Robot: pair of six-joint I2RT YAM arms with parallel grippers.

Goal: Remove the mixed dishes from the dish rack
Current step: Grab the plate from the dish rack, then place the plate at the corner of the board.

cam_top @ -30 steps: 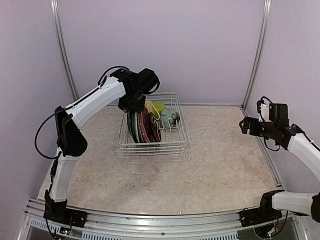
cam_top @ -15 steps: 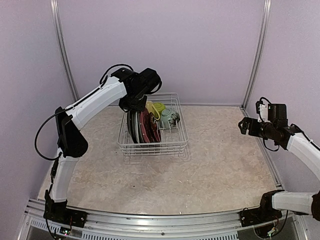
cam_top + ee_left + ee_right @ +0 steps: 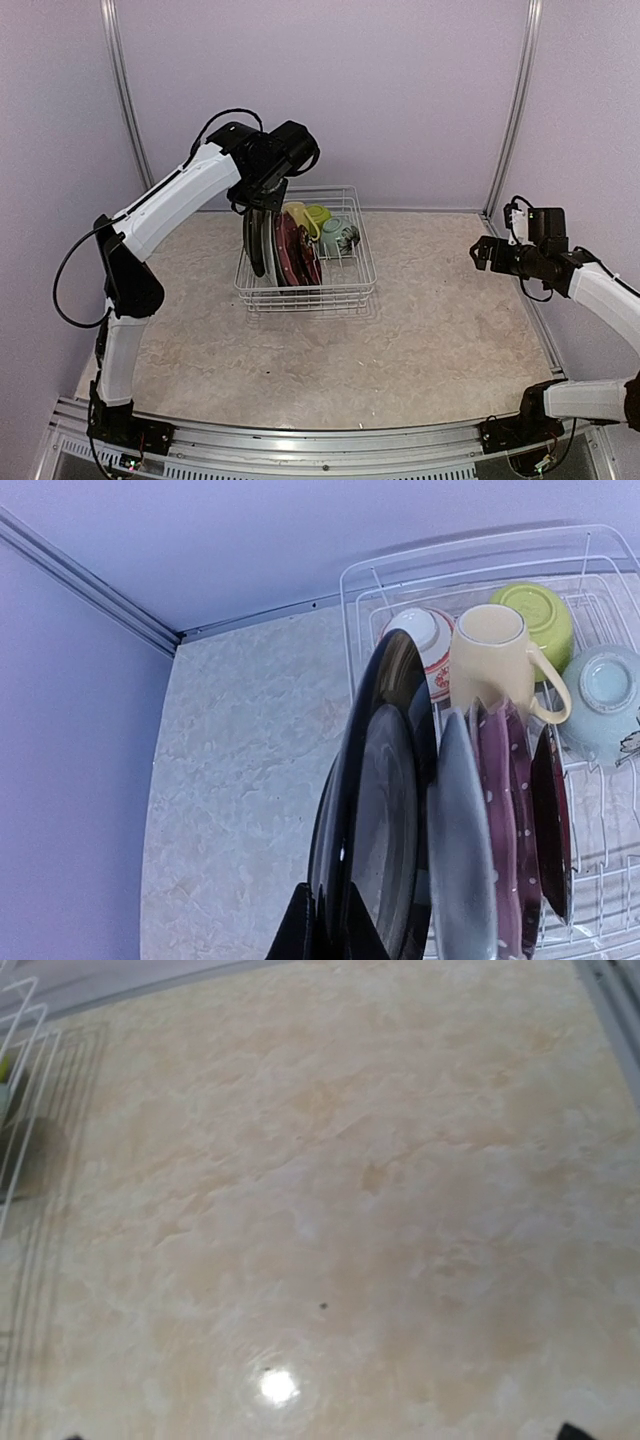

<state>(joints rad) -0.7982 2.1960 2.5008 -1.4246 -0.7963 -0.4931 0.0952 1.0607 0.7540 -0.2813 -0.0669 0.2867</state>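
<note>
The white wire dish rack point(image 3: 305, 292) stands at mid-table, holding plates on edge, bowls and a mug. My left gripper point(image 3: 263, 198) reaches down from above its left end and is shut on the top rim of a dark glossy plate point(image 3: 257, 242). In the left wrist view the two fingertips point(image 3: 300, 925) pinch that plate point(image 3: 385, 780), which stands upright. Right of it are a grey plate point(image 3: 460, 850), a pink dotted plate point(image 3: 505, 810) and a dark red plate point(image 3: 552, 820). My right gripper point(image 3: 478, 252) hovers open far to the right, holding nothing.
Behind the plates sit a pinkish bowl point(image 3: 425, 645), a pale yellow mug point(image 3: 490, 660), a lime green bowl point(image 3: 540, 620) and a pale green bowl point(image 3: 605, 695). The right wrist view shows marbled tabletop point(image 3: 350, 1210) and the rack's edge point(image 3: 20, 1110). Walls close in on three sides.
My left arm has risen and the dark plate has come up a little with it at the rack's left end. The right gripper has drifted slightly left.
</note>
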